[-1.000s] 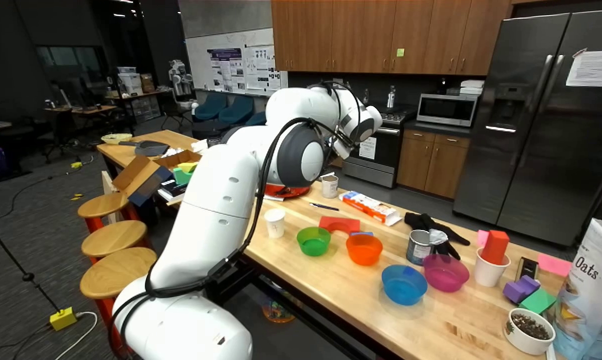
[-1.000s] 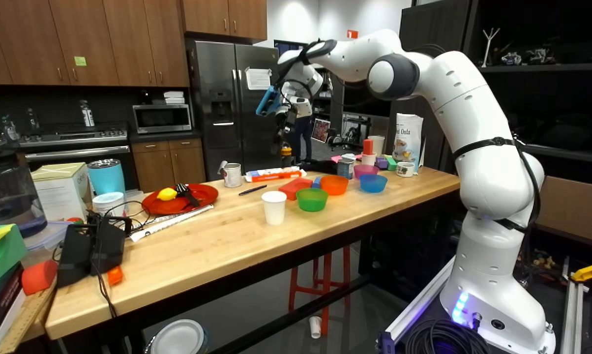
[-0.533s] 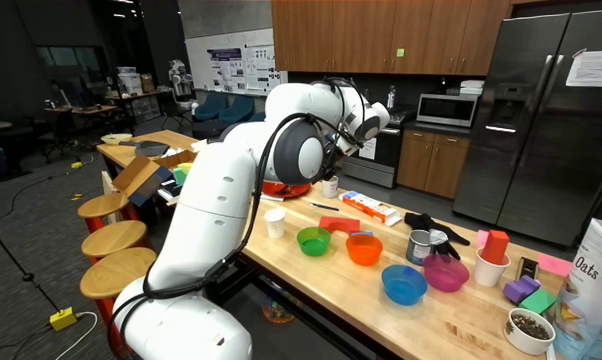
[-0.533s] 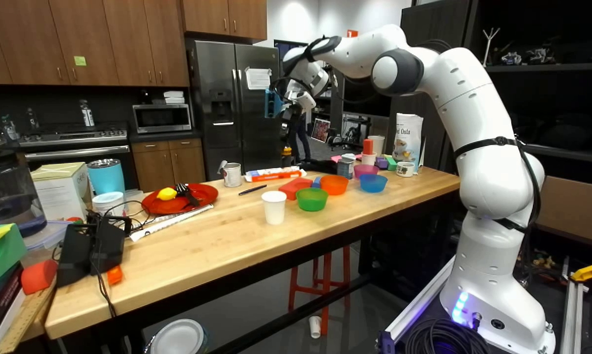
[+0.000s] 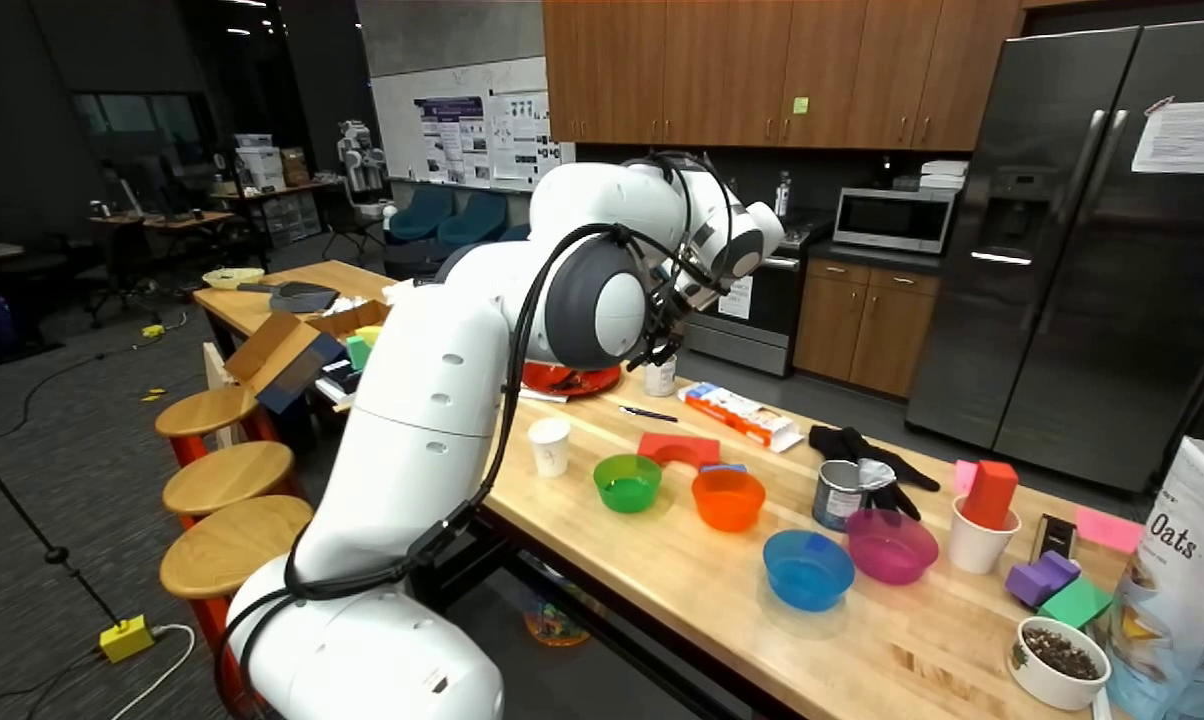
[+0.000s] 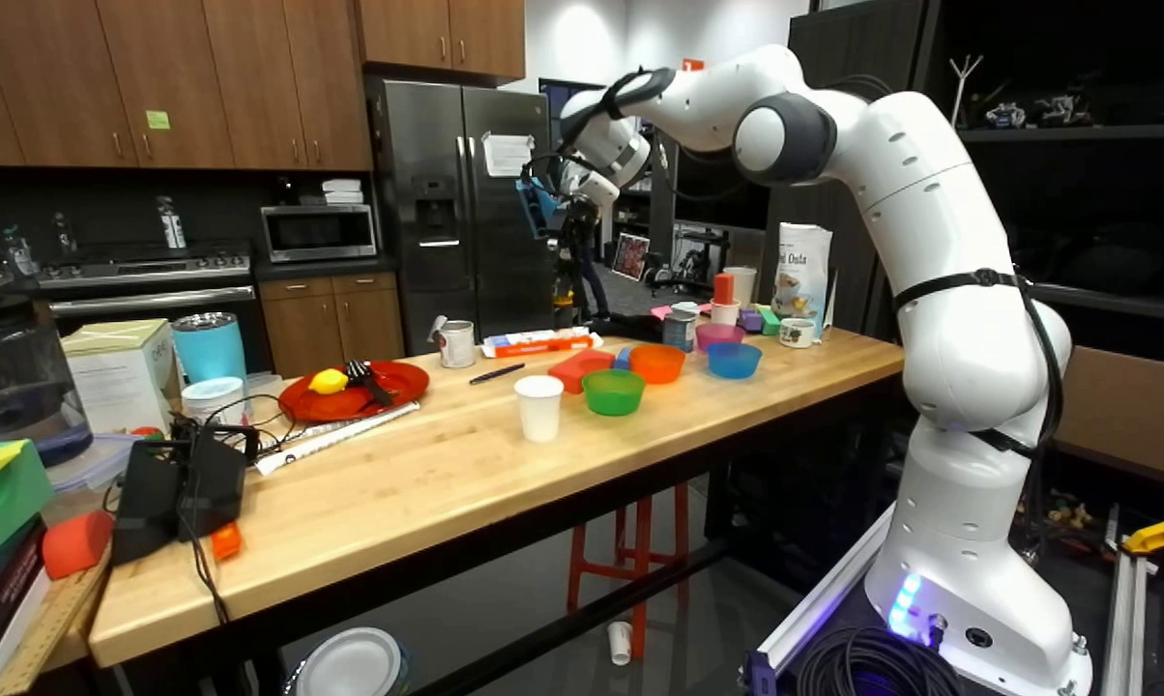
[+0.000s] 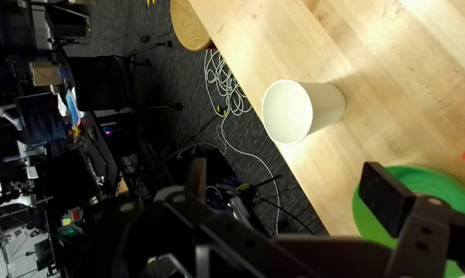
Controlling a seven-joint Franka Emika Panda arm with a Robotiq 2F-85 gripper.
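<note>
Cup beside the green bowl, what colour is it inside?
The cup is white inside, which shows best in the wrist view.

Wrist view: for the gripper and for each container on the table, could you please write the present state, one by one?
Gripper: open, holding nothing
White cup: upright on the table, uncovered, no contents visible
Green bowl: upright, uncovered, partly hidden behind the gripper; contents unclear
</note>
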